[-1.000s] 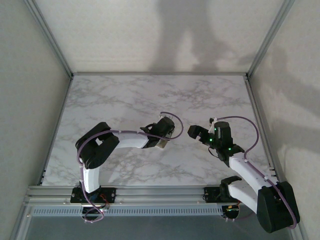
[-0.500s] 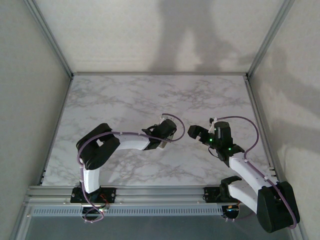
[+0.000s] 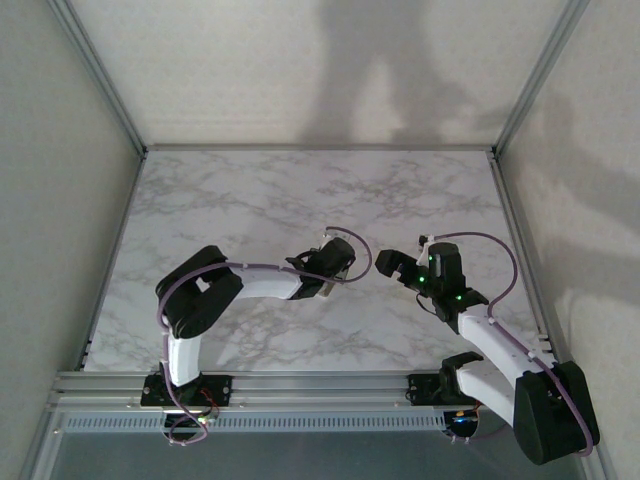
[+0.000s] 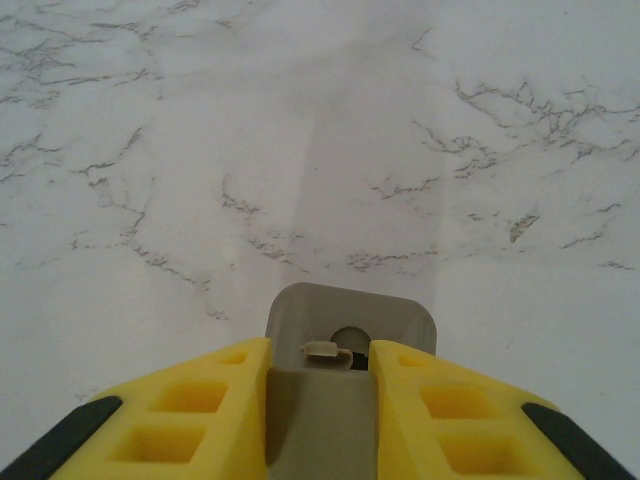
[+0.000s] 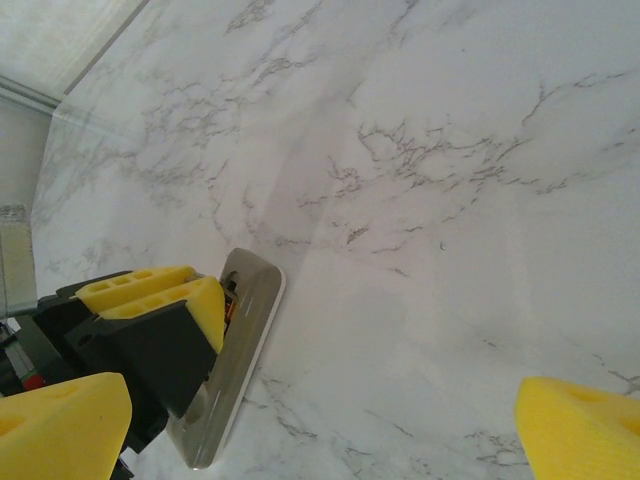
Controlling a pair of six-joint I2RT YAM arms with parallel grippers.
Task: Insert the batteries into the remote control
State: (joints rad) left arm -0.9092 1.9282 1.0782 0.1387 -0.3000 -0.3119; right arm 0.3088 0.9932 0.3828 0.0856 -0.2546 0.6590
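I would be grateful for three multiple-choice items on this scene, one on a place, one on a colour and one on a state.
1. Where is the remote control? A. flat at the far edge B. under the fingers of the left gripper C. against the side wall
2. What colour are the grippers' fingers? A. blue B. red C. yellow
3. How does the right gripper stand? A. wide open, empty B. shut tight, empty C. shut on the remote control
Answers: 1 B, the left wrist view shows it lying there; 2 C, both wrist views show yellow; 3 A, its fingers sit far apart over the marble table.
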